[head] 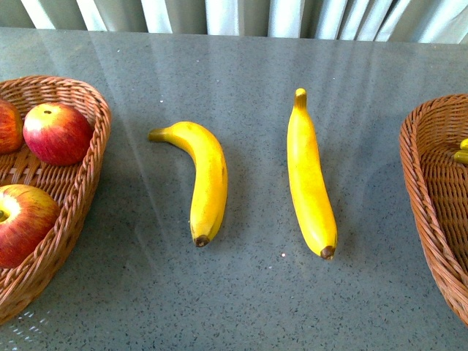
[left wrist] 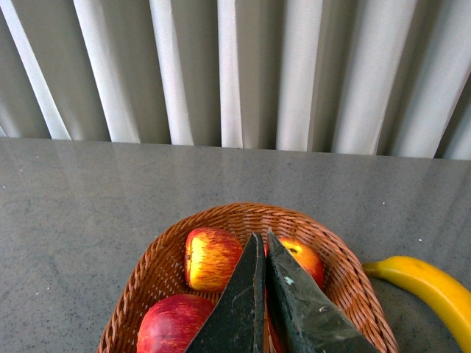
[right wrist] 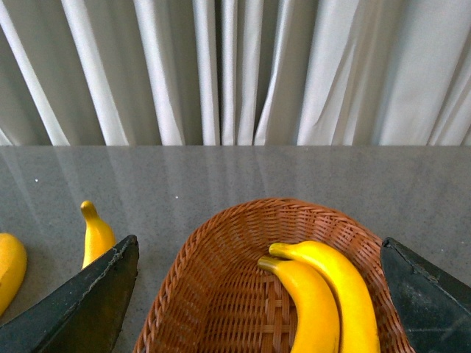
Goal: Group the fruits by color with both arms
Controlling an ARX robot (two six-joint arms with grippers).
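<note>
Two yellow bananas lie on the grey table in the front view, a curved one [head: 204, 179] and a straighter one [head: 310, 179]. Three red apples, one at the back [head: 57, 133], one at the front [head: 22, 221] and one cut by the edge [head: 7, 126], sit in the left wicker basket [head: 82, 175]. My left gripper [left wrist: 263, 243] is shut and empty above that basket [left wrist: 346, 268], over the apples [left wrist: 210, 257]. My right gripper [right wrist: 257, 287] is open above the right wicker basket [right wrist: 213, 294], which holds two bananas [right wrist: 331, 290]. Neither arm shows in the front view.
The right basket's rim [head: 420, 183] shows at the front view's right edge with a bit of banana [head: 461, 152] inside. White curtains [right wrist: 235, 70] hang behind the table's far edge. A loose banana [left wrist: 430, 287] lies beside the left basket.
</note>
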